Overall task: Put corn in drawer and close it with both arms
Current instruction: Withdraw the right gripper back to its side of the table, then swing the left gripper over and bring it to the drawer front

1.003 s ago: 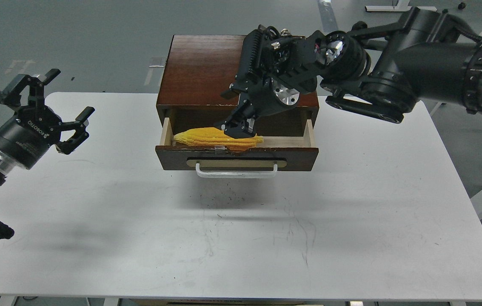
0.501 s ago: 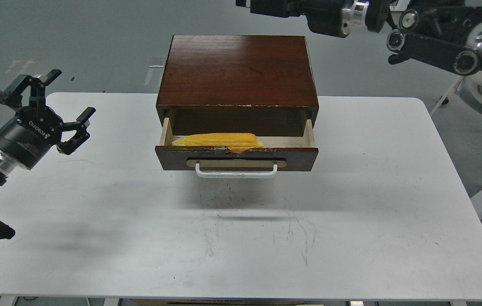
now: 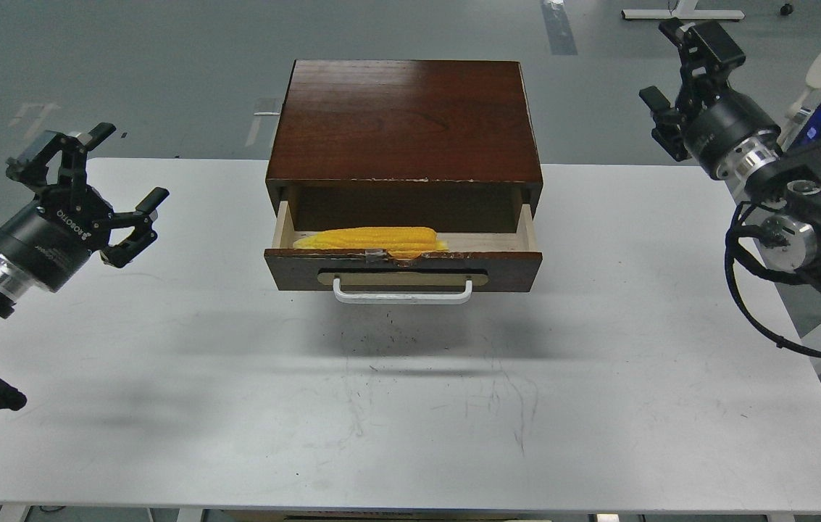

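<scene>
The yellow corn (image 3: 370,240) lies lengthwise inside the open drawer (image 3: 403,270), behind its dark brown front with the white bar handle (image 3: 402,293). The drawer is pulled out of the dark wooden cabinet (image 3: 403,119). My left gripper (image 3: 102,181) is open and empty, held above the table's left side, well left of the drawer. My right gripper (image 3: 678,69) is open and empty, raised at the far right, beyond the table's back right corner.
The white table (image 3: 410,406) carries only the cabinet at its back middle. Scuff marks show on the table in front of the drawer. Grey floor lies behind the table.
My right gripper has let go of the corn, lifted out of the drawer and swung away to the far right. The corn has settled flat in the drawer. My left gripper shifted slightly.
</scene>
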`<control>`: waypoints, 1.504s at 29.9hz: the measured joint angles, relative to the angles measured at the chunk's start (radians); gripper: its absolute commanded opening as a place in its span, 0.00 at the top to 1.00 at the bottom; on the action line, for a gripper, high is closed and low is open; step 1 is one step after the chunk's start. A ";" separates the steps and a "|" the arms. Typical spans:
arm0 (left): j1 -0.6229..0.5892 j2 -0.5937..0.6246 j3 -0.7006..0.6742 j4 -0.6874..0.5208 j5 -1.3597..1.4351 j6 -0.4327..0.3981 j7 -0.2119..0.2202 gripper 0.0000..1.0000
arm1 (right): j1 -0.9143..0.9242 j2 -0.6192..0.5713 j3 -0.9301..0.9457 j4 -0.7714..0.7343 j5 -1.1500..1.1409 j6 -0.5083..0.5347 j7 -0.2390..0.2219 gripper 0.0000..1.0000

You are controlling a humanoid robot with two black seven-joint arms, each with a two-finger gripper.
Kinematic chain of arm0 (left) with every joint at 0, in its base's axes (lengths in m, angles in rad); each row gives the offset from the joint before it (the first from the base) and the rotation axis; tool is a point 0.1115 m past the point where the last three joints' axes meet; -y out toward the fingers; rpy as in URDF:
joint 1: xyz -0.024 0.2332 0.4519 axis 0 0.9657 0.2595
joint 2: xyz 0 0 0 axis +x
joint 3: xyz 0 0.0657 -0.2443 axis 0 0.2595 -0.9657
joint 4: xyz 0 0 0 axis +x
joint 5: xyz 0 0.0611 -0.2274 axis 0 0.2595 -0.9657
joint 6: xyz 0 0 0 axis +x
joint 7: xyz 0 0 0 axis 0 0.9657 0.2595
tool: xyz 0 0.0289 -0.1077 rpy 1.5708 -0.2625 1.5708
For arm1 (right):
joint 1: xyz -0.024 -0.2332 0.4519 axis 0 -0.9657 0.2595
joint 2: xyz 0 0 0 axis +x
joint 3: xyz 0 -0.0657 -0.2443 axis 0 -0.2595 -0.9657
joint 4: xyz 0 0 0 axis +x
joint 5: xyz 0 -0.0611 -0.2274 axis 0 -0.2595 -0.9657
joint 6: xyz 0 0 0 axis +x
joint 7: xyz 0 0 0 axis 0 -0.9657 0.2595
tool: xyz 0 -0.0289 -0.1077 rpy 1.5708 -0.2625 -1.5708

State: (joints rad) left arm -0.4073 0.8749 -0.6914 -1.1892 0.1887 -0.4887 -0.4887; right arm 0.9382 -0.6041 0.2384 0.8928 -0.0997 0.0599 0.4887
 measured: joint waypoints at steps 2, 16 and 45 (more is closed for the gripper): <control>-0.003 0.002 0.001 -0.001 0.000 0.000 0.000 0.00 | -0.053 0.004 0.024 -0.020 0.051 0.036 0.000 0.00; -0.168 0.075 -0.048 -0.118 0.442 0.000 0.000 0.04 | -0.170 0.034 0.023 -0.066 0.188 0.158 0.000 0.00; -0.371 -0.271 0.203 -0.449 1.379 0.000 0.000 1.00 | -0.191 0.040 0.007 -0.065 0.181 0.152 0.000 0.00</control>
State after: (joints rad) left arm -0.7786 0.6039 -0.4888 -1.6385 1.5672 -0.4887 -0.4888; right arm 0.7472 -0.5644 0.2458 0.8275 0.0809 0.2116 0.4887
